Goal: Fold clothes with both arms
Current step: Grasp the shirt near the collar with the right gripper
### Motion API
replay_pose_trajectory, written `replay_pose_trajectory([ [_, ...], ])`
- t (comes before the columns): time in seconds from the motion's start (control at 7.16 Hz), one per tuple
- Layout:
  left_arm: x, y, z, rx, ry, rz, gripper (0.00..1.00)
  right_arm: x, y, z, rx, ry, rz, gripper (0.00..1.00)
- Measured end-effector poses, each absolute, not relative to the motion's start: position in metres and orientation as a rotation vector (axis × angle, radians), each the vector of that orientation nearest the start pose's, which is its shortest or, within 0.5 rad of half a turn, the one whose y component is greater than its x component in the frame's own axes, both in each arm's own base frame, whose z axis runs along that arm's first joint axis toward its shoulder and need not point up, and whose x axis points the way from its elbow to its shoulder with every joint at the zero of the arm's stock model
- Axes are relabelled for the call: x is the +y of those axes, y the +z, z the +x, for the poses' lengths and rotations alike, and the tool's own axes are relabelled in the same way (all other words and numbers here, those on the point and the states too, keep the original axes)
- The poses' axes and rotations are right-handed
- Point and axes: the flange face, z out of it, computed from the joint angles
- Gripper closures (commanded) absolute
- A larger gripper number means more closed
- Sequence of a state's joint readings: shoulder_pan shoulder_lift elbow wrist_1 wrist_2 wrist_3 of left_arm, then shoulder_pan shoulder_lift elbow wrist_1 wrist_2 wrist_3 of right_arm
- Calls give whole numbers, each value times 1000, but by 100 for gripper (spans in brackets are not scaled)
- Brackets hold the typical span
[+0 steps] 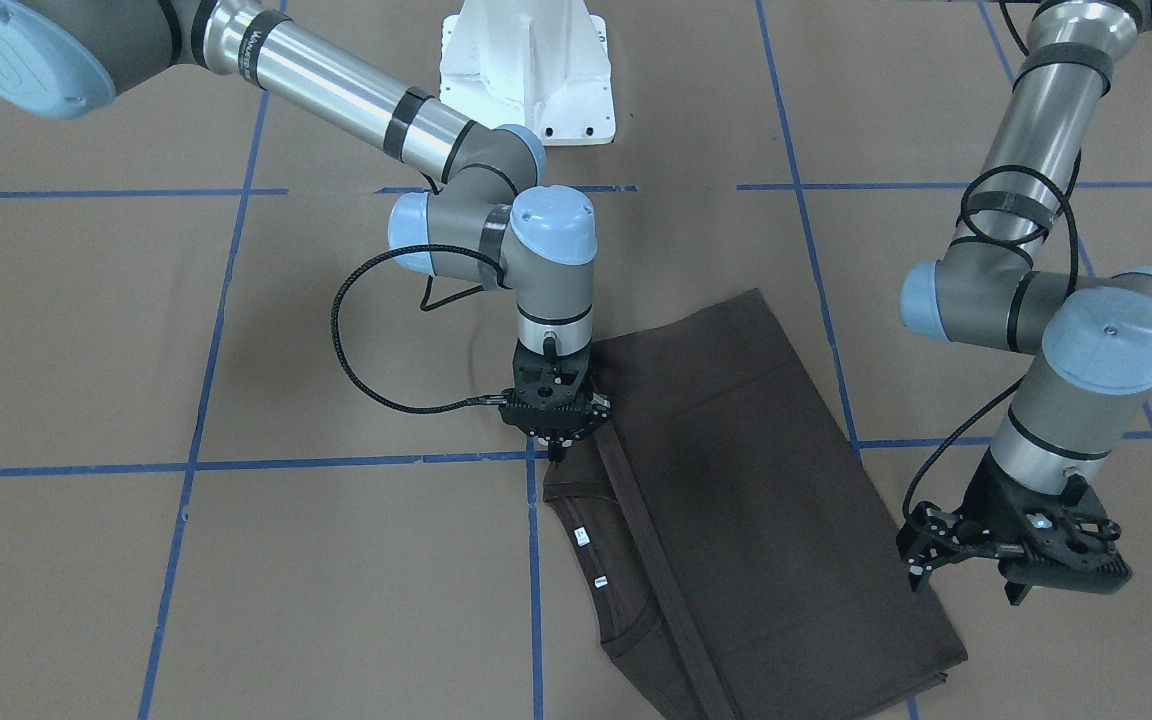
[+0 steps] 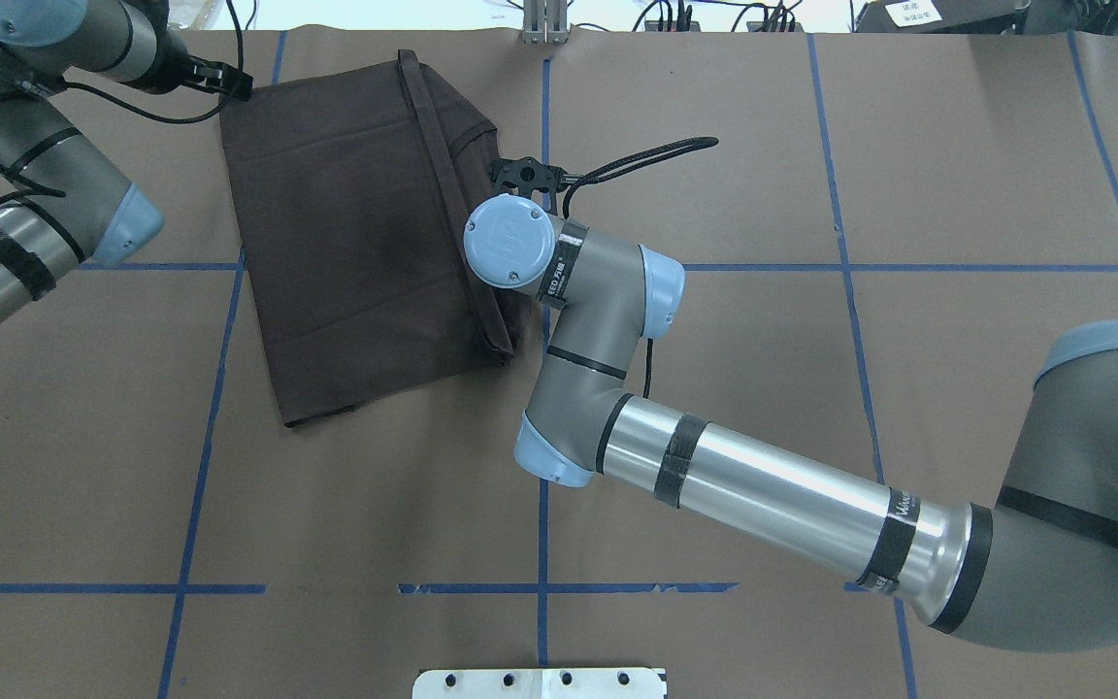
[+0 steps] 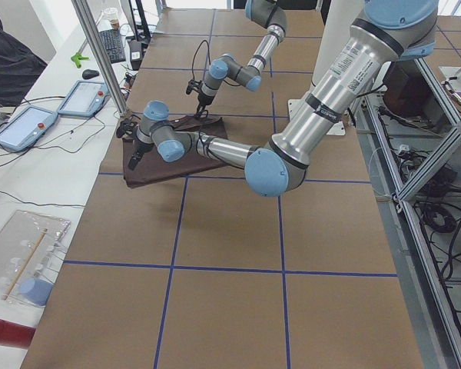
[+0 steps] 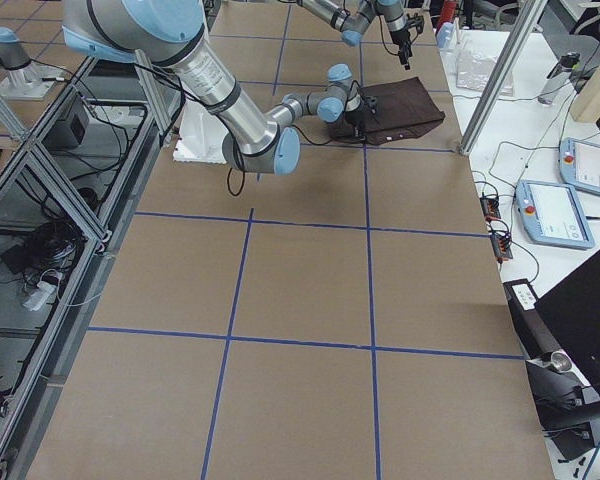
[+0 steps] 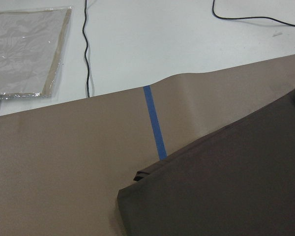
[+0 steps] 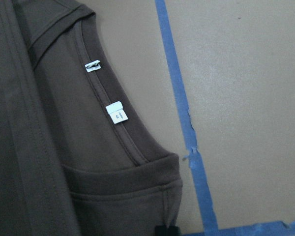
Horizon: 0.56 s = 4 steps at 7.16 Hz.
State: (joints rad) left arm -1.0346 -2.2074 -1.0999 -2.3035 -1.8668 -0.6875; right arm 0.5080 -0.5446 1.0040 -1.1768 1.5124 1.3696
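Overhead exterior: T-shirt [image 2: 355,243] on blue-taped table [image 2: 375,505]

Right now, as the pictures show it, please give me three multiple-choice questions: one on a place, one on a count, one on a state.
1. Where is the right tool?
A at the T-shirt edge, near its collar
B inside a box
C up near the ceiling

2. How many white labels show inside the collar?
A one
B two
C four

3. How does the T-shirt lie?
A hanging in the air
B crumpled in a ball
C folded flat on the table

Answers:
1 A, its tip meets the edge by the collar.
2 B, the right wrist view shows two.
3 C, the overhead view shows a smooth folded shape.
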Motion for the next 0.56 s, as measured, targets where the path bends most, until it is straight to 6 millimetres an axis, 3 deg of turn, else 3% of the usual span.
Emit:
replay_pose_trajectory([
  [0.28,-720,420,309,741,-6,573,0,-535,190,-673,-768,317,344,100],
  [0.42,-719,419,311,744,-6,572,0,-529,186,-662,-765,318,342,100],
  [0.56,-718,419,314,747,-6,570,0,-515,195,-645,-772,315,343,100],
])
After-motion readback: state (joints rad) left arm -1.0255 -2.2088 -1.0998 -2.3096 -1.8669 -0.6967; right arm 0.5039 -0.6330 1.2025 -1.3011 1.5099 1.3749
